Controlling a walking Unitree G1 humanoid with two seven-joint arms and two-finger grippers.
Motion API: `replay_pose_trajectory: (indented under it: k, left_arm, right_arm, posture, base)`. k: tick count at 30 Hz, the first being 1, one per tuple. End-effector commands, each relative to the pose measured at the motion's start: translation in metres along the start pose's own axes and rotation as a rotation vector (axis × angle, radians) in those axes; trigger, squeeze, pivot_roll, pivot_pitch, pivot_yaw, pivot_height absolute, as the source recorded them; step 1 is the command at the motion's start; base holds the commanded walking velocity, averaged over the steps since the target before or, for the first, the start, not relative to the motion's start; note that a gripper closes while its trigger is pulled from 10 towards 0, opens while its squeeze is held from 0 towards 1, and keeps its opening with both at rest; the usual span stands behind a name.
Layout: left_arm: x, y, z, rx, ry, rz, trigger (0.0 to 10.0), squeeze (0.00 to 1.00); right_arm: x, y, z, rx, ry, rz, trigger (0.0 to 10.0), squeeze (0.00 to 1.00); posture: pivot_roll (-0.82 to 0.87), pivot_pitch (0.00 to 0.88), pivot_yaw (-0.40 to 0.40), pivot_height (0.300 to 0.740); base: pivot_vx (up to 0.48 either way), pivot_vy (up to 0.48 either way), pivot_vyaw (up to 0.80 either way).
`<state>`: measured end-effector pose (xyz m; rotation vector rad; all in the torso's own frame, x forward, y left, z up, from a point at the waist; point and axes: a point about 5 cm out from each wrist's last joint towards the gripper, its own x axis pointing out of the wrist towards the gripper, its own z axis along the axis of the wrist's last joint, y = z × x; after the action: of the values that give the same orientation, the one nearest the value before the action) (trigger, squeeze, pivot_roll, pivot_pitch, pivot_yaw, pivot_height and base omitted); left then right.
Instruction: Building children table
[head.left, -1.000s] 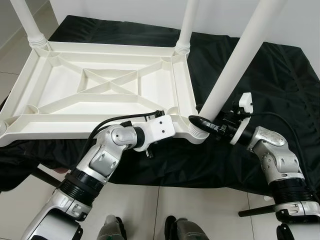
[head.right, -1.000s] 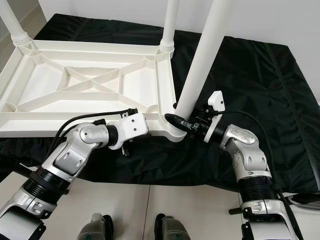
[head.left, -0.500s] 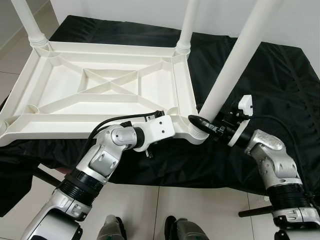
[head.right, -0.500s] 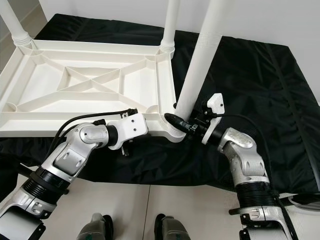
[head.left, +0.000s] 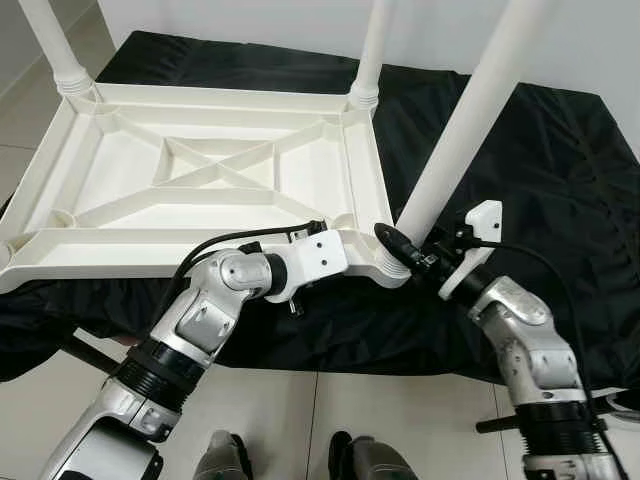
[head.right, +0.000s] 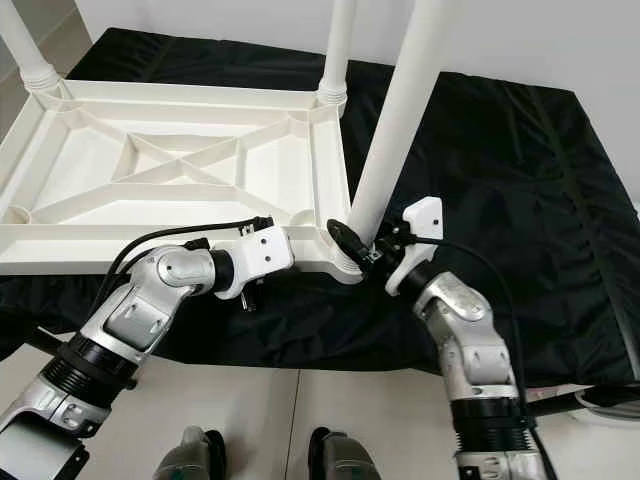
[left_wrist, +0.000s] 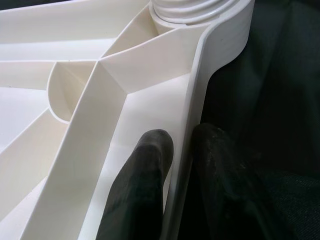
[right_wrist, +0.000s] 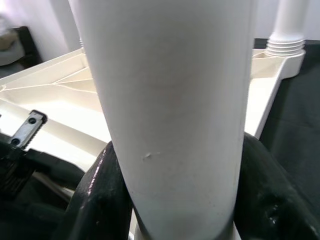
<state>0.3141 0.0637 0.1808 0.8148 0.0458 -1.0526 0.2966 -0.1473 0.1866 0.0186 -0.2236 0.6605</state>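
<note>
The leg (head.left: 455, 130) has been turned at the tabletop's (head.left: 200, 175) five-o'clock corner by the right gripper (head.left: 405, 250), clenched round it. The rim is pinched by the left gripper (left_wrist: 175, 165); seating appears underway.

Left gripper (left_wrist: 177, 165), right gripper (right_wrist: 175, 200): apparently clamped.
</note>
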Motion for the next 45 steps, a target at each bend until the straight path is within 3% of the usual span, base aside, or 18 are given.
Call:
replay_pose_trajectory:
  k: [1, 4, 10, 13, 21, 23, 27, 43, 44, 45]
  left_arm:
    - [-0.002, 0.004, 0.013, 0.049, -0.05, 0.047, 10.0, 0.0]
    - [-0.002, 0.003, 0.013, 0.05, -0.051, 0.046, 10.0, 0.0]
    - [-0.001, 0.002, 0.013, 0.049, -0.053, 0.047, 10.0, 0.0]
    - [-0.001, 0.002, 0.014, 0.048, -0.054, 0.048, 10.0, 0.0]
    - [-0.001, 0.003, 0.013, 0.046, -0.052, 0.05, 10.0, 0.0]
    - [-0.001, 0.003, 0.013, 0.045, -0.052, 0.052, 10.0, 0.0]
    - [-0.002, 0.004, 0.013, 0.044, -0.051, 0.053, 10.0, 0.0]
    - [-0.003, 0.004, 0.012, 0.04, -0.049, 0.056, 10.0, 0.0]
    - [-0.003, 0.004, 0.012, 0.04, -0.049, 0.056, 10.0, 0.0]
    - [-0.003, 0.004, 0.012, 0.04, -0.049, 0.056, 10.0, 0.0]
  right_arm:
    - [0.003, 0.008, -0.006, 0.018, 0.022, -0.001, 10.0, 0.0]
    - [0.004, 0.01, -0.006, 0.02, 0.017, -0.03, 10.0, 0.0]
    - [0.008, 0.025, -0.008, 0.077, -0.013, -0.198, 10.0, 0.0]
    - [0.01, 0.029, -0.014, 0.103, 0.004, -0.355, 10.0, 0.0]
    - [0.014, 0.035, -0.015, 0.055, 0.005, -0.498, 10.0, 0.0]
    - [0.018, 0.044, -0.016, 0.042, 0.0, -0.551, 10.0, 0.0]
    - [0.022, 0.053, -0.015, 0.025, 0.002, -0.579, 10.0, 0.0]
    - [0.02, 0.052, -0.014, 0.032, -0.014, -0.622, 10.0, 0.0]
    - [0.02, 0.052, -0.013, 0.036, -0.023, -0.614, 10.0, 0.76]
    - [0.019, 0.052, -0.012, 0.041, -0.032, -0.605, 10.0, 1.0]
  posture:
    - [-0.03, 0.147, -0.075, 0.74]
    - [-0.03, 0.146, -0.075, 0.74]
    - [-0.03, 0.143, -0.081, 0.74]
    - [-0.03, 0.145, -0.082, 0.74]
    - [-0.03, 0.148, -0.078, 0.74]
    - [-0.03, 0.15, -0.076, 0.74]
    - [-0.03, 0.151, -0.076, 0.74]
    - [-0.03, 0.158, -0.077, 0.74]
    - [-0.03, 0.158, -0.077, 0.74]
    - [-0.03, 0.158, -0.076, 0.74]
  base:
    - [0.0, 0.0, 0.0]
    - [0.0, 0.0, 0.0]
    - [0.0, 0.0, 0.0]
    - [0.0, 0.0, 0.0]
    - [0.0, 0.0, 0.0]
    - [0.0, 0.0, 0.0]
    - [0.0, 0.0, 0.0]
    - [0.0, 0.0, 0.0]
    - [0.0, 0.0, 0.0]
    - [0.0, 0.0, 0.0]
